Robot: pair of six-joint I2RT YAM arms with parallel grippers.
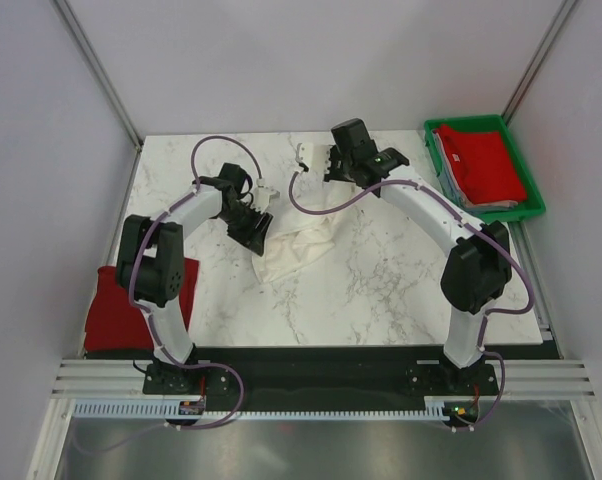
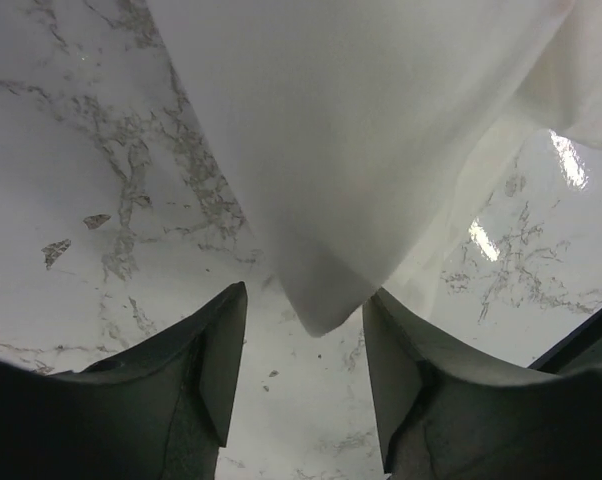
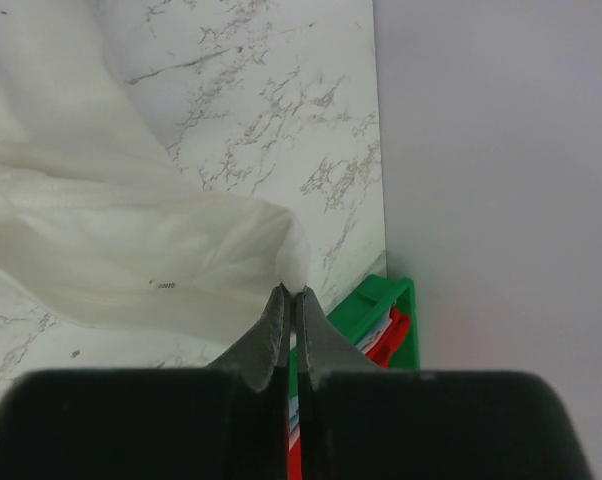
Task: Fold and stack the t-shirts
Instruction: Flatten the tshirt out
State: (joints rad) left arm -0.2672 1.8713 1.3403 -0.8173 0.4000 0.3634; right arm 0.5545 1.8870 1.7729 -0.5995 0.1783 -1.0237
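From above, the green tray [image 1: 530, 206] sits at the far right corner of the marble bench [image 1: 381, 300] and holds a red t-shirt [image 1: 486, 160] lying on top of paler cloth. The white t-shirt [image 1: 299, 248] lies crumpled well to the left of the tray, nearer the arm bases than it. The left hand [image 1: 256, 228] is at the shirt's edge on the side away from the tray. The right hand [image 1: 311, 158] is between the shirt and the tray's far end, with a bit of white at its tip. A second red t-shirt [image 1: 109, 310] lies at the bench edge farthest from the tray, partly under the left arm. In the left wrist view, the left hand [image 2: 306, 296] is spread. A drooping corner of the white t-shirt [image 2: 361, 130] hangs down between its fingers, which do not grip it. In the right wrist view, the right hand [image 3: 290, 292] is pressed together, pinching a fold of the white t-shirt [image 3: 131, 250]. The cloth trails away from the green tray [image 3: 381, 296], which shows just behind the fingers. A small dark mark on the cloth is too small to read.
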